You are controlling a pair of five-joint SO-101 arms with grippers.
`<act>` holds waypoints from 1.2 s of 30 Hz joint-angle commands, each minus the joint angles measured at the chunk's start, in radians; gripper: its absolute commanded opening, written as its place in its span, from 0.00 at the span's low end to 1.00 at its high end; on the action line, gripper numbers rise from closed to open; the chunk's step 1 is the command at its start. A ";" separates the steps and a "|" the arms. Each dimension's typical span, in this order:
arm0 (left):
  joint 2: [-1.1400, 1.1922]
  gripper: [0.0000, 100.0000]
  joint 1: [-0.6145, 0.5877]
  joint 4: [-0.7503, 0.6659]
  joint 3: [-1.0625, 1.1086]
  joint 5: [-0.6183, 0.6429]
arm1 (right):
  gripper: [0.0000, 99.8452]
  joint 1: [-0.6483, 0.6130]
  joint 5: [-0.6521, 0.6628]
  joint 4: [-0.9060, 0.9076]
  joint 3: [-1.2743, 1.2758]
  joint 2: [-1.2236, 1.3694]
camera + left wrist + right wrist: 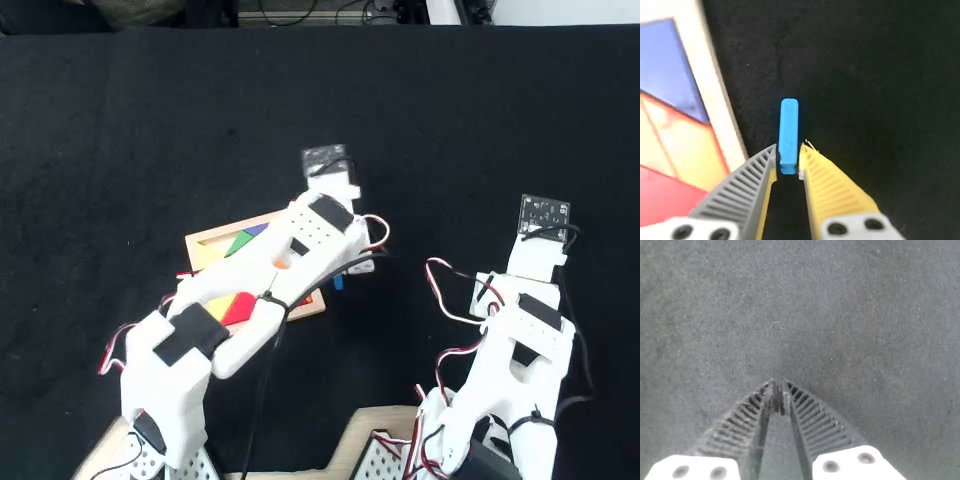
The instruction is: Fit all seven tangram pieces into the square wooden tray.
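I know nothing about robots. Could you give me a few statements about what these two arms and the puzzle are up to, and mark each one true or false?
1. The left gripper is clamped on a blue piece. True.
2. The blue piece lies flat inside the tray. False: it is held on edge over the black cloth, just outside the tray's rim.
3. The right gripper carries a red piece. False: it is shut on nothing, above bare cloth.
4. The tray already holds several coloured pieces. True.
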 commanded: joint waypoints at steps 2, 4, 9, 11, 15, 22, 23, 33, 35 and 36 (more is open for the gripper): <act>-0.146 0.03 -0.039 0.143 -0.101 -0.516 | 0.01 -0.017 0.008 -0.017 -0.027 0.008; -0.196 0.03 -0.096 0.221 -0.102 -0.715 | 0.01 -0.017 0.008 -0.017 -0.027 0.008; -0.347 0.03 -0.328 0.350 -0.131 -1.085 | 0.01 -0.017 0.008 -0.018 -0.027 0.008; -0.419 0.03 -0.401 0.379 -0.168 -1.261 | 0.01 -0.017 0.008 -0.031 -0.025 0.008; -0.565 0.03 -0.469 0.497 -0.160 -1.703 | 0.01 -0.017 0.008 -0.031 -0.021 0.008; -0.710 0.03 -0.515 0.385 0.255 -2.041 | 0.01 -0.017 0.008 -0.031 -0.018 0.008; -0.735 0.03 -0.518 0.279 0.360 -2.047 | 0.01 -0.017 0.008 -0.031 -0.018 0.008; -1.010 0.03 -0.545 -0.439 0.869 -1.877 | 0.01 -0.054 0.008 -0.031 -0.015 0.008; -0.968 0.03 -0.544 -0.397 0.851 -1.896 | 0.01 -0.054 0.008 -0.031 -0.015 0.008; -0.942 0.03 -0.542 -0.397 0.848 -1.901 | 0.01 -0.054 0.008 -0.031 -0.015 0.008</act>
